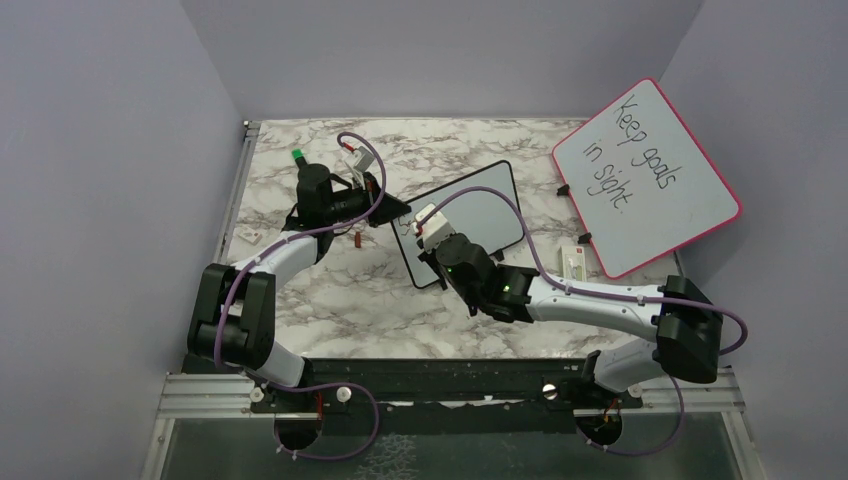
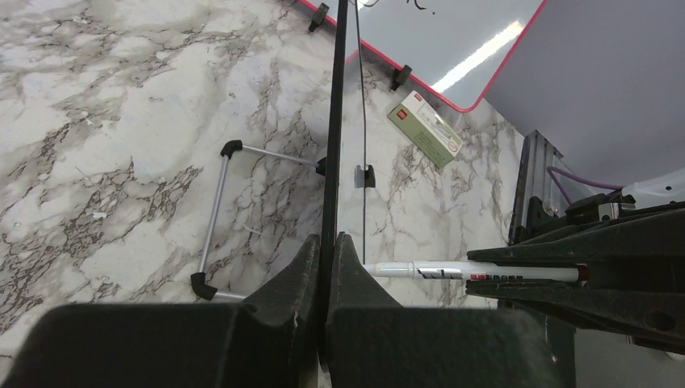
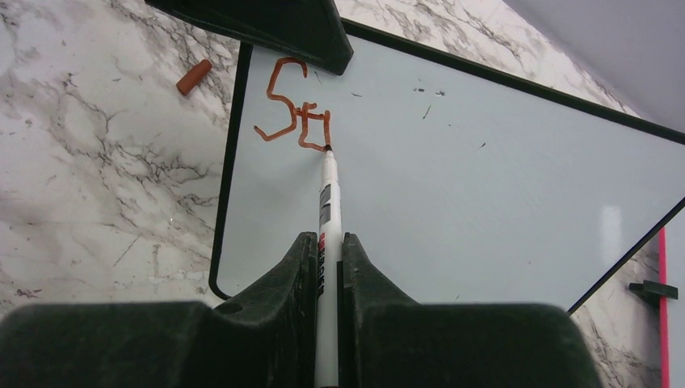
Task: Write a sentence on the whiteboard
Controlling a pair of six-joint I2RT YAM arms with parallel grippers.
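The small black-framed whiteboard (image 1: 480, 205) stands tilted at the table's centre. My left gripper (image 1: 388, 208) is shut on its left edge, which shows as a thin black frame (image 2: 333, 121) between the fingers (image 2: 311, 267). My right gripper (image 1: 428, 232) is shut on a white marker (image 3: 327, 202). The marker's tip touches the board (image 3: 468, 170) near its top left corner. The sentence (image 3: 292, 113) is only a few reddish-brown letters that read about "St". The marker also shows in the left wrist view (image 2: 452, 271).
A larger pink-framed board (image 1: 645, 175) with black handwriting leans at the right. A small green-white box (image 1: 575, 262) lies in front of it. The reddish marker cap (image 1: 358, 240) lies left of the whiteboard. A metal stand leg (image 2: 214, 214) rests on the marble behind the board.
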